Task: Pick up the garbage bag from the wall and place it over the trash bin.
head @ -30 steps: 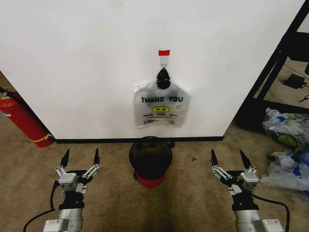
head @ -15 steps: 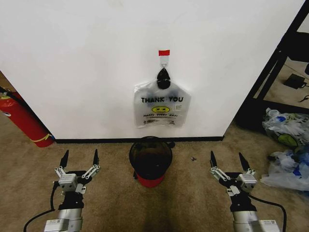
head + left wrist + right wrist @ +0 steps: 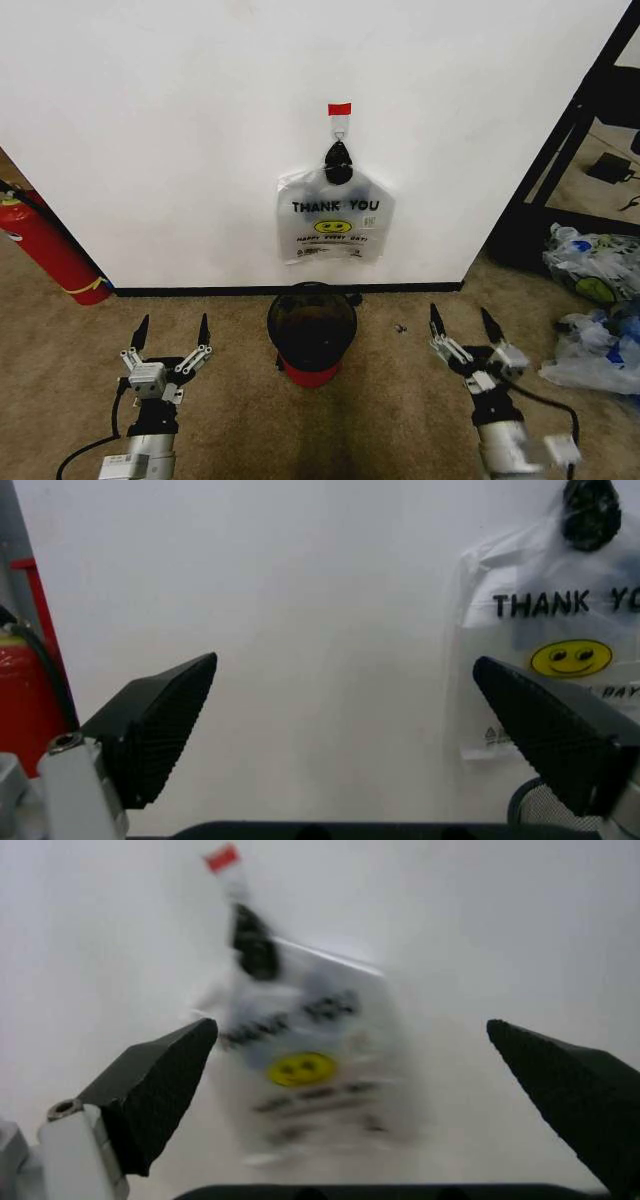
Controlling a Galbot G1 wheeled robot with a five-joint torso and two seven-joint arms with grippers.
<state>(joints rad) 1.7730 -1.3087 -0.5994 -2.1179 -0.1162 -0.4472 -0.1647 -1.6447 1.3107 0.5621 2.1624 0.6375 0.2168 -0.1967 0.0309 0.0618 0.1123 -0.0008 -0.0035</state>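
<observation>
The garbage bag (image 3: 335,225), see-through with black "THANK YOU", a yellow smiley and a bluish smear, hangs flat on the white wall (image 3: 180,130). It hangs from a hook under red tape (image 3: 340,108). Directly below it, on the carpet, stands the black mesh trash bin (image 3: 311,325) with its red base. My left gripper (image 3: 173,322) is open, low and left of the bin; its wrist view shows the bag (image 3: 545,667) beyond the open gripper (image 3: 345,662). My right gripper (image 3: 459,315) is open, low and right of the bin, facing the bag (image 3: 310,1057) past its spread fingers (image 3: 165,1080).
A red fire extinguisher (image 3: 50,250) leans at the wall's left end. A black shelf frame (image 3: 570,150) stands at the right, with bundled plastic bags (image 3: 595,300) on the carpet beside it. Bare carpet lies between my arms and the black baseboard (image 3: 200,291).
My right gripper has shifted a little left and turned toward the bag. My left gripper has sunk slightly. The bag and the bin have not moved.
</observation>
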